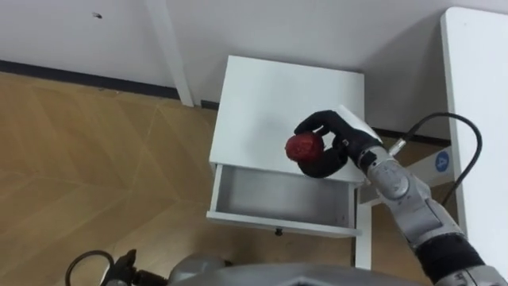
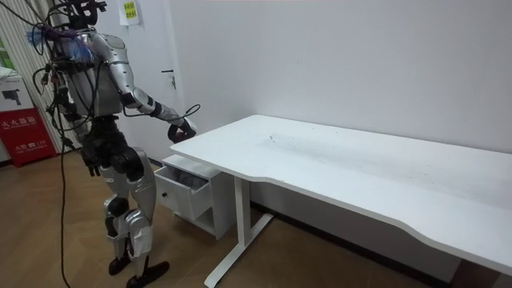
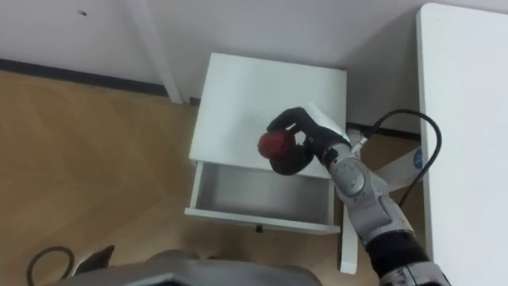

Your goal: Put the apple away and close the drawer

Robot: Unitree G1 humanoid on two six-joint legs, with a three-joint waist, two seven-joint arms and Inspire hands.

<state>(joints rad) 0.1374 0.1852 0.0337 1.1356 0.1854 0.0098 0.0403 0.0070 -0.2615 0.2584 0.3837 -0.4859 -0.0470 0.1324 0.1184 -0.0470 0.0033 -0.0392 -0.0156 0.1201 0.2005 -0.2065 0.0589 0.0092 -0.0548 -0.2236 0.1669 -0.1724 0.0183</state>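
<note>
Left to right: the left robot hand [image 1: 121, 268] hangs low at the lower left edge, and it is open.

One white cabinet [image 1: 270, 103] stands against the wall. Its one drawer [image 1: 278, 224] is pulled out and looks empty.

One red apple [image 1: 303, 146] is held in the air over the cabinet's front edge, just behind the drawer opening. The right robot hand [image 1: 335, 152] is clamped round it, fingers curled over the top and thumb beneath.

One white tabletop [image 1: 476, 95] lies at the far right, well apart from the apple.

Risks, as judged:
- If the apple is let go at this position, it could strike the cabinet top and roll to the floor, since it is not clearly over the cavity.
- The forearm passes near the tabletop's edge and could knock it on the way down.
- The drawer could jam on closing if the apple stands proud of its walls.
</note>
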